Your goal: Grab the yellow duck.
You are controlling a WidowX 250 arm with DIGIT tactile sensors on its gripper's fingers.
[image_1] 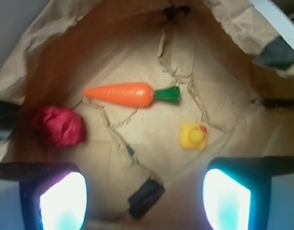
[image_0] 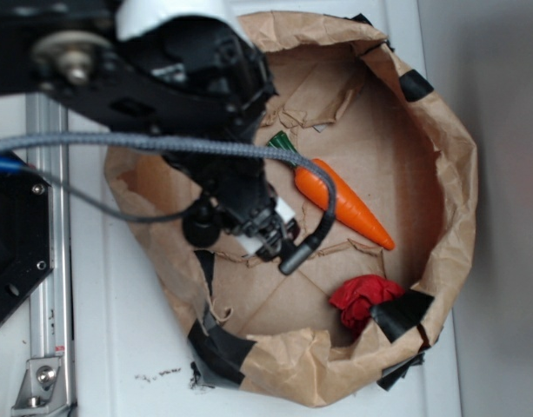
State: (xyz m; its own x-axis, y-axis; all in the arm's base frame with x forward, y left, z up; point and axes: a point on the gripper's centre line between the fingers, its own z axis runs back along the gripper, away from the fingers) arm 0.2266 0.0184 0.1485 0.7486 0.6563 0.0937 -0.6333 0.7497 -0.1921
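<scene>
The tool (image_1: 144,201) hangs wide open and empty above the paper-lined basket (image_1: 65,57). The yellow duck (image_1: 193,136) sits at about one o'clock from its gap, beside the right finger. A straight descent would likely knock the duck aside; the carrot (image_1: 123,94) lies farther off at eleven.

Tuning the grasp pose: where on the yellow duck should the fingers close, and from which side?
Take the yellow duck across its rounded body, from above. It sits upright on the paper bag's floor, apart from the carrot and the red cloth, so both flanks look free. The gripper is open and hangs above it, with the duck nearer one finger; centring first would likely help.
</scene>
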